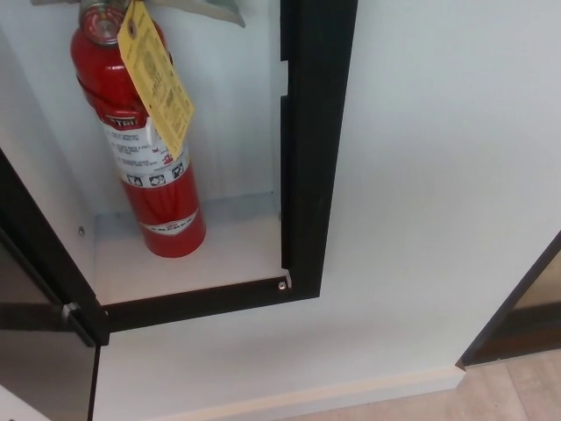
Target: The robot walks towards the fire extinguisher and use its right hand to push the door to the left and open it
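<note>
A red fire extinguisher stands upright inside a white wall recess, with a yellow tag hanging from its neck and a white label on its body. The recess has a black frame along its right side and bottom. The cabinet door, dark with a black edge, is swung out at the lower left and leaves the recess uncovered. Neither of my hands shows in the head view.
White wall fills the right of the picture. A dark-framed panel cuts across the lower right corner above a pale baseboard and wooden floor.
</note>
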